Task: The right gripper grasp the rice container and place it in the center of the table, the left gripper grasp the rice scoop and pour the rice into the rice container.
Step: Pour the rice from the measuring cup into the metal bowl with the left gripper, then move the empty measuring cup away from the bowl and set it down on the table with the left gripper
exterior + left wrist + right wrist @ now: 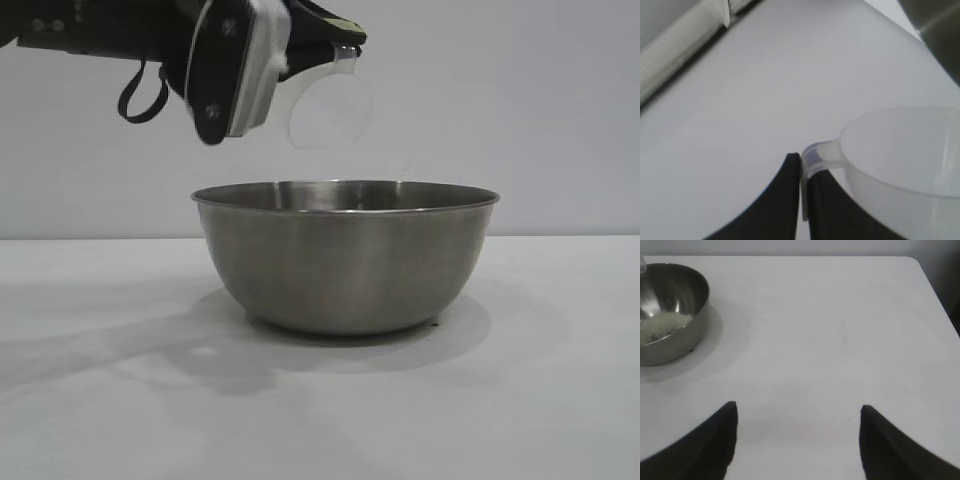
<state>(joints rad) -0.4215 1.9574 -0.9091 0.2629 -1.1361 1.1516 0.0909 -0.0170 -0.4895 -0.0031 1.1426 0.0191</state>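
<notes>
I see the left gripper (pixel 802 192) clamped on the rice scoop (pixel 330 110) handle, above the rice container (pixel 345 260); the right gripper (pixel 797 440) gapes.

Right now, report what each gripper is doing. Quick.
Left gripper: shut on the handle of the rice scoop, held above the rice container.
Right gripper: open, holding nothing, apart from the rice container.
</notes>
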